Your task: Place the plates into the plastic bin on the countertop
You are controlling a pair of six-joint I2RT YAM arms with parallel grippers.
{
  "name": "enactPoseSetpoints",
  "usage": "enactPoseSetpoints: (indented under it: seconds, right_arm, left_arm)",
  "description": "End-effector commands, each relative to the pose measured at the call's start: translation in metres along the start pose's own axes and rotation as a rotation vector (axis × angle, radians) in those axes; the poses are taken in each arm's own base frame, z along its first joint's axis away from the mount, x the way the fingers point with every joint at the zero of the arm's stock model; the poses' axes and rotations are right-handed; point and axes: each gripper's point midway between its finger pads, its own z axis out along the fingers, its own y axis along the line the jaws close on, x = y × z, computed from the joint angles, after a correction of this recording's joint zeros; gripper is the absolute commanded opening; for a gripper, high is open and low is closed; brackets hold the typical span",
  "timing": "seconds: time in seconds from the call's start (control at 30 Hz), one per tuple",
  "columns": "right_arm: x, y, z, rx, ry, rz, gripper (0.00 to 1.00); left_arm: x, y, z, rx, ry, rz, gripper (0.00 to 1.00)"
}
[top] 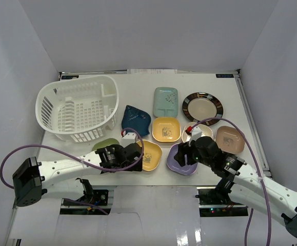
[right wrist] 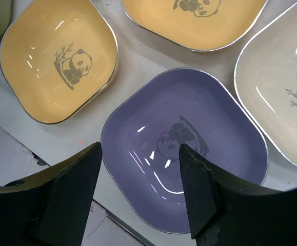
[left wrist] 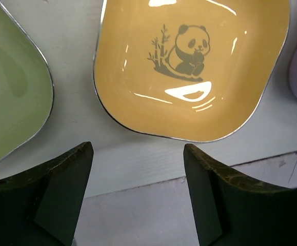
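Observation:
The white slotted plastic bin stands at the back left of the countertop. Several plates lie to its right and front. My left gripper is open and holds nothing. It hangs over the countertop's front edge, just short of the near rim of an orange-yellow panda plate, with a green plate to its left. My right gripper is open above the purple plate. One finger is over the bowl and the other outside the near-left rim. In the top view the left gripper and right gripper sit close together.
Further back lie a dark blue leaf plate, a pale teal rectangular plate, a round black-rimmed plate, a yellow plate, a beige plate and a brown plate. White walls enclose three sides.

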Motion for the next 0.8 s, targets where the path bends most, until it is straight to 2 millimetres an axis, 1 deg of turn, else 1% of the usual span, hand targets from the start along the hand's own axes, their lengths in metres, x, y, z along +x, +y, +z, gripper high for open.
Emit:
enactPoseSetpoints:
  seconds: [0.0,0.07,0.2,0.3,0.4,0.53,0.57,0.63,0.67,0.7,0.73,0.77]
  right_arm:
    - [0.003,0.012,0.005,-0.070,0.006,-0.023,0.71]
    - [0.010,0.013,0.007,-0.083,0.029,-0.027,0.72]
    - [0.022,0.014,0.014,-0.078,0.092,-0.048,0.72]
    - [0.029,0.015,0.017,-0.082,0.125,-0.067,0.72]
    - [0.034,0.024,0.016,-0.110,0.151,-0.087,0.72]
    - [0.042,0.029,0.017,-0.103,0.181,-0.112,0.72]
    - [0.046,0.026,0.018,-0.079,0.194,-0.114,0.72]
    - [0.051,0.026,0.019,-0.063,0.203,-0.124,0.72]
    - [0.054,0.026,0.020,-0.053,0.211,-0.117,0.71]
    - [0.058,0.027,0.020,-0.053,0.218,-0.122,0.71]
    - [0.058,0.024,0.021,-0.036,0.209,-0.123,0.71]
    - [0.058,0.024,0.021,-0.030,0.205,-0.122,0.71]
  left_arm:
    - [-0.022,0.007,-0.001,-0.057,-0.131,-0.115,0.82]
    - [-0.020,0.010,0.003,-0.059,-0.143,-0.144,0.82]
    - [-0.025,0.004,0.006,-0.008,-0.189,-0.200,0.83]
    - [-0.022,0.007,0.011,-0.018,-0.192,-0.218,0.83]
    - [-0.018,0.011,0.018,-0.035,-0.193,-0.243,0.83]
    - [-0.017,0.015,0.025,-0.035,-0.219,-0.260,0.80]
    - [-0.018,0.014,0.026,-0.033,-0.227,-0.264,0.77]
    - [-0.020,0.016,0.028,-0.042,-0.244,-0.261,0.73]
    - [-0.022,0.015,0.029,-0.044,-0.250,-0.261,0.65]
    - [-0.023,0.016,0.029,-0.048,-0.255,-0.258,0.61]
    - [-0.024,0.017,0.030,-0.052,-0.262,-0.256,0.55]
    - [-0.024,0.017,0.030,-0.055,-0.266,-0.251,0.46]
